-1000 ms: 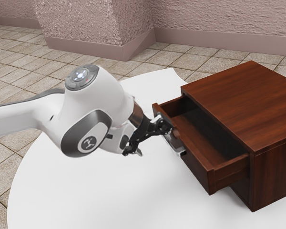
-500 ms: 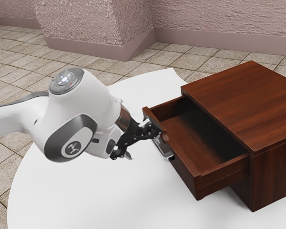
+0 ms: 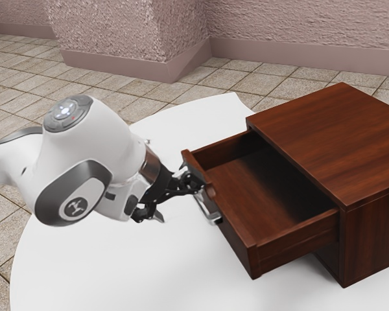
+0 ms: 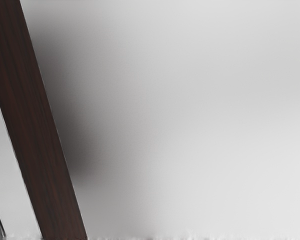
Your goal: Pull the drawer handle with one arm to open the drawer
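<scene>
The drawer (image 3: 266, 194) has slid further out of the cabinet (image 3: 337, 136) toward eight o'clock in the exterior view. It looks mostly open, so the pull seems nearly done. My gripper (image 3: 193, 186) stays open, one finger hooked at the handle (image 3: 211, 212), with my arm reaching in low from nine o'clock.

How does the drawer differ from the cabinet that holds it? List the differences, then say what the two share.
The drawer is an open-topped box with a bare inside; the cabinet has a closed, flat top. The drawer juts far out of the cabinet's front over the white table; the cabinet sits behind it. The drawer's front carries a metal handle; the cabinet shows none. Both are the same dark reddish-brown wood.
</scene>
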Robot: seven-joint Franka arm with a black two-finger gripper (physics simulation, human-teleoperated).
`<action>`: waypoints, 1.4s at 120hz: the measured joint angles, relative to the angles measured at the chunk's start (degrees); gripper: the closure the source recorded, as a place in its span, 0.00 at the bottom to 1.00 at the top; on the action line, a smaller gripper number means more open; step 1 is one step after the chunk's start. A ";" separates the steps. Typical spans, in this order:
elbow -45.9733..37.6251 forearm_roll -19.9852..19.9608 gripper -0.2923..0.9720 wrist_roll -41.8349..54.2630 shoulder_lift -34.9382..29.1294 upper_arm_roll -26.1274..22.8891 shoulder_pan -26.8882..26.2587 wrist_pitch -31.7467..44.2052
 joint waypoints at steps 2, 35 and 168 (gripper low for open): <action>-0.10 0.06 0.27 0.00 -0.16 0.00 0.07 -0.04; -1.10 0.47 0.24 -0.06 -1.50 -0.19 0.59 -0.62; 27.22 -0.98 0.23 -20.44 2.25 0.60 3.02 -31.41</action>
